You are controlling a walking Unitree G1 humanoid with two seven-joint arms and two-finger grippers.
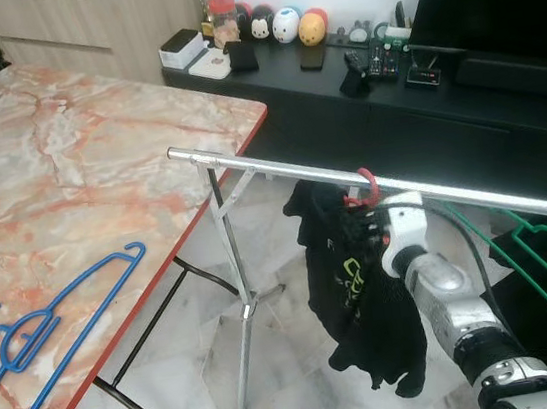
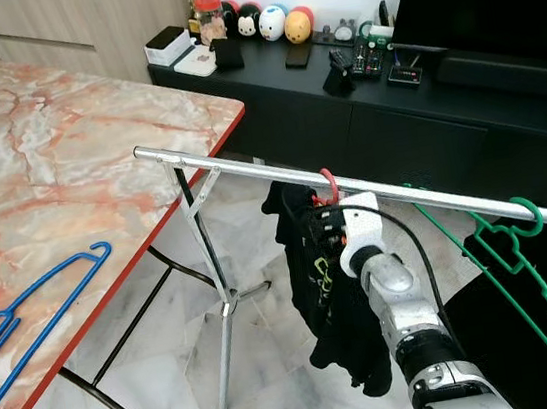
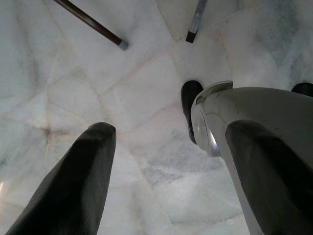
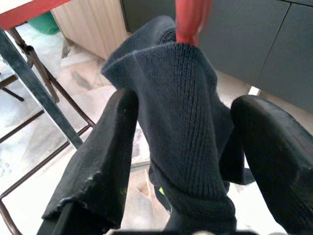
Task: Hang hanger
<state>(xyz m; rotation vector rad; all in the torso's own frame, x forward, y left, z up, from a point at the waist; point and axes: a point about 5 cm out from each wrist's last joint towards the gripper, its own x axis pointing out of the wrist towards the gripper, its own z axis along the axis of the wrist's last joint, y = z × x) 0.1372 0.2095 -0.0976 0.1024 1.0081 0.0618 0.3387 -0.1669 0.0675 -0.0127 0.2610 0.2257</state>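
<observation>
- The right gripper point(image 4: 183, 161) reaches up to the rail point(image 1: 423, 188) from below. Its fingers point(image 4: 98, 166) are apart, either side of the dark garment's point(image 1: 356, 294) collar, and whether they touch it I cannot tell.
- The red hanger point(image 1: 365, 188) is hooked over the rail, with the garment hanging under it.
- The hanger looks light and stiff and the knit soft and limp, so I would grip at the neck under the hook.
- The left gripper point(image 3: 161, 161) hangs idle over the floor point(image 3: 142, 98), fingers spread.
- Further along the rail hangs a green hanger point(image 1: 542, 250).
</observation>
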